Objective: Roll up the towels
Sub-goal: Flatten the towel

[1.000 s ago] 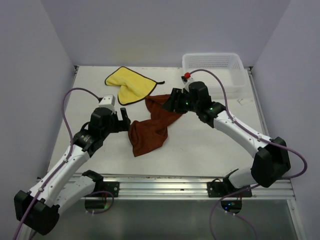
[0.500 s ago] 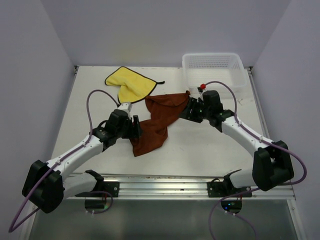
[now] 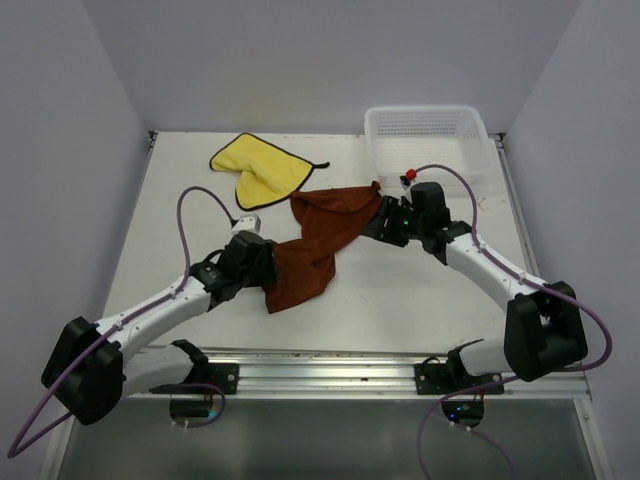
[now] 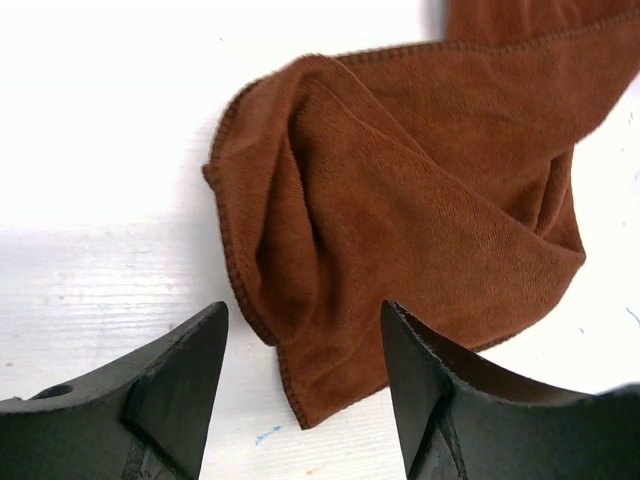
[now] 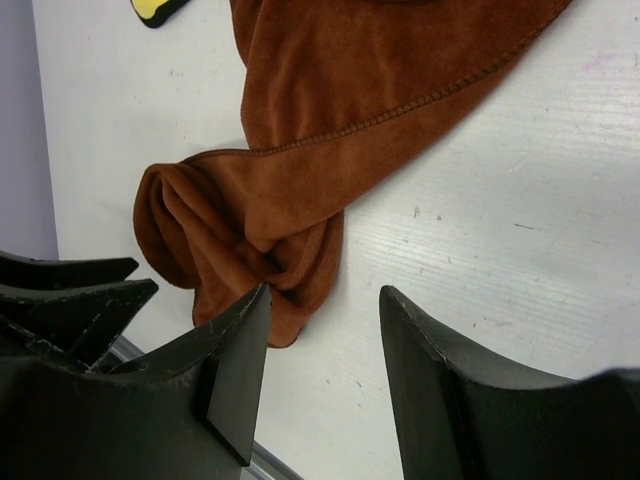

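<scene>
Flattening step, not yet begun: the rust-brown towel (image 3: 315, 240) lies crumpled mid-surface (image 3: 400, 290), with the yellow towel (image 3: 258, 165) behind it. The left fingers (image 4: 170, 390) and right fingers (image 5: 230, 370) stand apart at its two ends, apparently empty. Next they should pinch opposite corners and spread it.

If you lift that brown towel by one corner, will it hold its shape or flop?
Probably flops: the brown towel lies in soft, crumpled folds. Its fuzzy pile likely grips rather than slips. Pushed, it would probably bunch, not slide.
</scene>
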Available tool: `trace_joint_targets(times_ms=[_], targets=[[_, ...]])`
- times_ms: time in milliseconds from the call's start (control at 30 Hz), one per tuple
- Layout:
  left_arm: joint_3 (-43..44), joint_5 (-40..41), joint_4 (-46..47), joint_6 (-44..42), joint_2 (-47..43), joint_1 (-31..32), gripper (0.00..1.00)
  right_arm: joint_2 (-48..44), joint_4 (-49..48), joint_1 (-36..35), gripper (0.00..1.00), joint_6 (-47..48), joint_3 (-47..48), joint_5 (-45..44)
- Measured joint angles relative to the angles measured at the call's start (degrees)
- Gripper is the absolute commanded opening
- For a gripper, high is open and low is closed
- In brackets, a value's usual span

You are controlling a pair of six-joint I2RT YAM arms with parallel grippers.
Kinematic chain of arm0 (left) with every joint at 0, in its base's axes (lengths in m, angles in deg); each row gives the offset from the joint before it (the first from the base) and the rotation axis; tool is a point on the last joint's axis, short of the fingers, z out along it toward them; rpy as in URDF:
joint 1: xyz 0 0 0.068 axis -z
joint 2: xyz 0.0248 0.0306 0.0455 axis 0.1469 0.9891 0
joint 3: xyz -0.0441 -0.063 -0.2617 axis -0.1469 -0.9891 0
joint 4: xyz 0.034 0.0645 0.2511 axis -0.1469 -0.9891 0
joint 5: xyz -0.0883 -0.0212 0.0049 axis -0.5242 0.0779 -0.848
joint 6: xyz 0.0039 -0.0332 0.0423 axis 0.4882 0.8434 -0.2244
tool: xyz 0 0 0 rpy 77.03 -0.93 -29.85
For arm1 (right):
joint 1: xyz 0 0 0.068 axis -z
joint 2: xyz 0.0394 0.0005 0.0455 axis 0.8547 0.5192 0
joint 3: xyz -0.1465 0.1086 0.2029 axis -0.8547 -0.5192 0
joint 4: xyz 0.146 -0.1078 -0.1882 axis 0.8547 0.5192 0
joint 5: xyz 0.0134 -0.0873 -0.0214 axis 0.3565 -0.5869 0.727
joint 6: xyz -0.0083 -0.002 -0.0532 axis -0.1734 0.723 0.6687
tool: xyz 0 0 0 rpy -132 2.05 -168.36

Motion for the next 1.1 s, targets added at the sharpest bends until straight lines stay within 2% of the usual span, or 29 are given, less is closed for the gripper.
trace_joint_targets(times_ms=[300, 367, 400, 433, 500, 533, 600, 633, 700, 1100], targets=[[-1.9, 3.1, 1.7, 2.1, 4.3, 0.0, 0.69, 0.6, -0.1, 0.6, 0.5, -0.5, 0.0, 1.0], [-2.9, 3.1, 2.8, 2.0, 5.3, 0.0, 0.65, 0.9, -0.2, 0.6, 0.48, -0.5, 0.0, 1.1], [-3.0, 3.2, 3.1, 2.0, 5.7, 0.0, 0.62, 1.0, -0.2, 0.6, 0.47, -0.4, 0.0, 1.1], [-3.0, 3.3, 3.8, 1.8, 6.1, 0.0, 0.52, 1.1, -0.1, 0.6, 0.45, -0.5, 0.0, 1.1], [-2.9, 3.8, 5.2, 1.0, 6.5, 0.0, 0.41, 1.2, -0.1, 0.7, 0.41, -0.5, -0.1, 1.1], [-2.8, 4.2, 5.4, 0.8, 6.6, 0.0, 0.29, 1.2, -0.1, 0.7, 0.41, -0.5, -0.1, 1.1], [-2.3, 5.1, 5.6, 0.1, 6.6, 0.0, 0.17, 1.2, -0.1, 0.7, 0.39, -0.4, -0.1, 1.1], [-1.9, 5.7, 5.6, -0.4, 6.6, 0.0, 0.07, 1.2, -0.1, 0.7, 0.39, -0.4, -0.1, 1.1], [-0.9, 7.2, 5.1, -1.3, 6.5, 0.0, 0.02, 1.2, -0.1, 0.7, 0.38, -0.4, -0.1, 1.1], [9.4, 22.5, -7.2, -3.0, 2.6, 0.0, 0.0, 1.2, -0.1, 0.7, 0.38, -0.4, -0.1, 1.1]])
